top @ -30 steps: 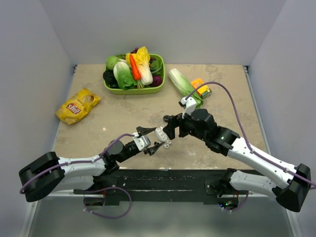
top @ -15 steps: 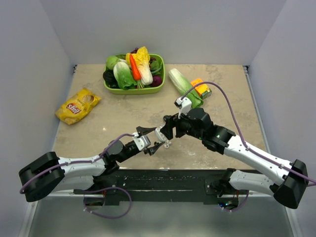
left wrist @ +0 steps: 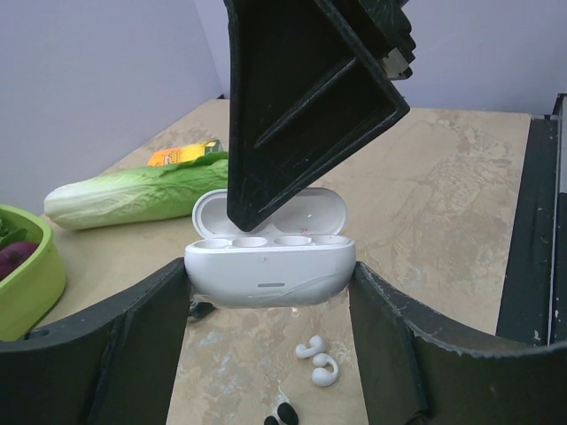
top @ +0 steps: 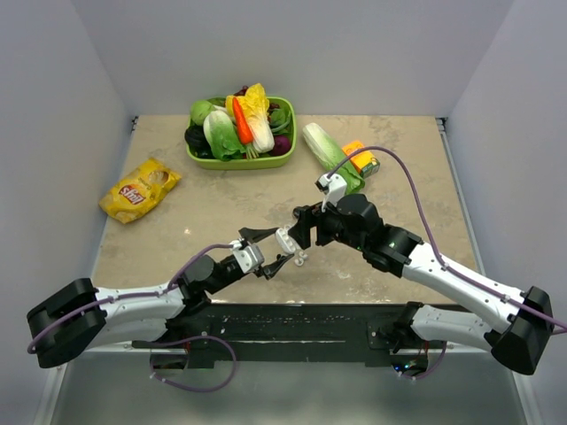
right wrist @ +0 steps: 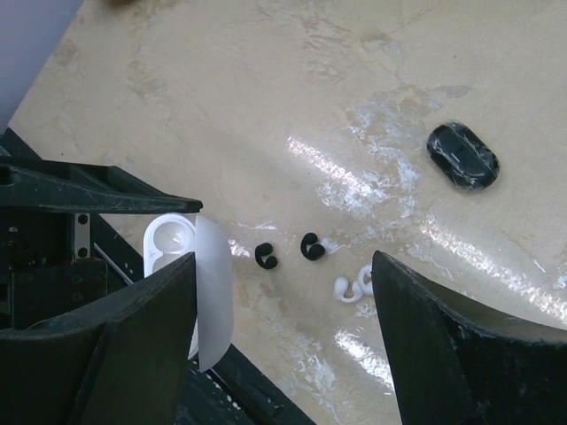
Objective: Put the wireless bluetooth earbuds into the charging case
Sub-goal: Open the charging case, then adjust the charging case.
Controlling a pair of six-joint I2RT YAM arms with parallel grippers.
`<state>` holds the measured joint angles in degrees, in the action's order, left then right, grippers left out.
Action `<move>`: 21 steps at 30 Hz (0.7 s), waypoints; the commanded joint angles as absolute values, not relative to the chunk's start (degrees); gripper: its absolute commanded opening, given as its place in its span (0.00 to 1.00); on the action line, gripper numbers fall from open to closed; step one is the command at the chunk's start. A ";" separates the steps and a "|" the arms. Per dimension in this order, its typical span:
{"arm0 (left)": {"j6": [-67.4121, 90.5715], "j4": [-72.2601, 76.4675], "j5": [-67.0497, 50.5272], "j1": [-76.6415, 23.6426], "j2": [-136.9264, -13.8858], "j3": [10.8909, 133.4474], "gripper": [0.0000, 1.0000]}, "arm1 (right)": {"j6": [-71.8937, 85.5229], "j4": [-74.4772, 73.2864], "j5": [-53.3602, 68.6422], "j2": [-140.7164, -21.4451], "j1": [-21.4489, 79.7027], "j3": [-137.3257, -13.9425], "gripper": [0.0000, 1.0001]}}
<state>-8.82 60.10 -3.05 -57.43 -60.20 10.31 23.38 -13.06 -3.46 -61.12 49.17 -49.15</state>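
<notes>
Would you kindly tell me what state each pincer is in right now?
Left pincer: closed on the white charging case.
Right pincer: open, holding nothing.

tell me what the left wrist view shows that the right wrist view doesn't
Only the left wrist: the cabbage, an orange pack, the green bowl rim, and the white case wells seen from the front.
Only the right wrist: a full view of the shut black case lying on the table.
Both: the open white case held between the left gripper fingers, with the white buds and black buds loose on the table.
</notes>
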 commanded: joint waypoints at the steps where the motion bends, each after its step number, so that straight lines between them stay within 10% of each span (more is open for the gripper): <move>1: -9.76 64.51 -2.55 -57.92 -58.97 9.49 0.00 | 23.91 -10.11 -1.59 -56.96 49.04 -47.55 0.79; 21: -9.93 65.83 -2.46 -58.45 -59.59 9.41 0.00 | 26.19 -5.36 6.77 -60.73 48.96 -48.16 0.46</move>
<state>-8.82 60.80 -2.72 -57.95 -60.47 9.82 25.47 -7.99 5.69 -60.66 49.10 -47.79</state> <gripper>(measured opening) 0.713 0.486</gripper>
